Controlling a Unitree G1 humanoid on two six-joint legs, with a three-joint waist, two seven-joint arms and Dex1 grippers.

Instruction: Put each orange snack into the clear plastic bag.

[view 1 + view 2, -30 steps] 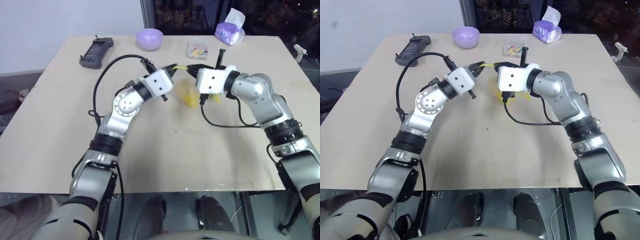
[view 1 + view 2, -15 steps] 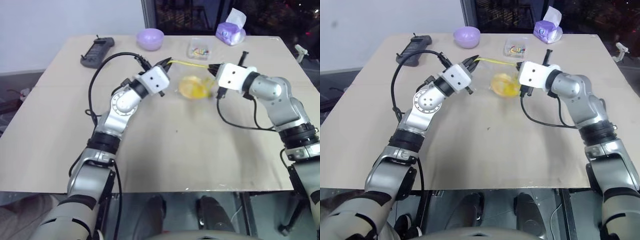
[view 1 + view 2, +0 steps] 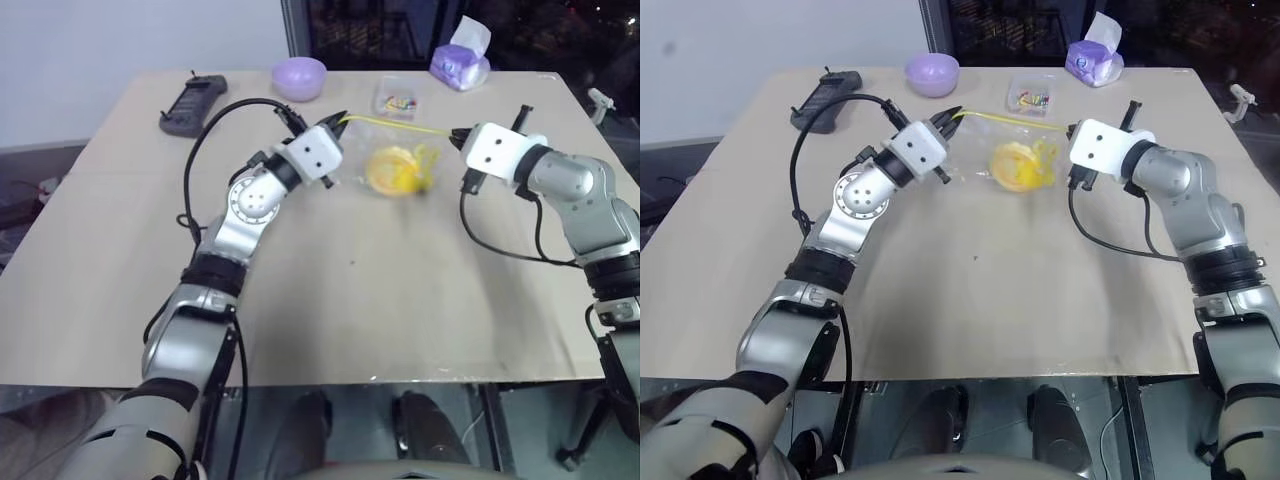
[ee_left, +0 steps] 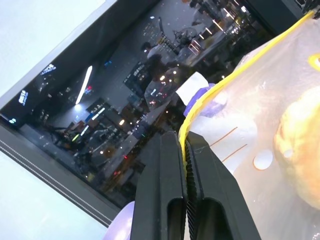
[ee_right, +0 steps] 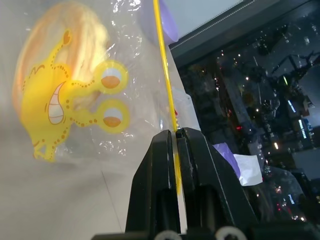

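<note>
Above the matte tan table (image 3: 300, 300), both claws pinch the crinkly clear plastic bag (image 3: 385, 150) holding the round orange snack (image 3: 385, 170).

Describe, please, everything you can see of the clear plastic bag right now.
The clear plastic bag is thin, crinkly and transparent, with a yellow seal strip along its top edge and a yellow cartoon print on its side. It hangs above the table, stretched between the left gripper and the right gripper, each shut on one end of the strip. An orange snack sits inside it, showing through the film.
</note>
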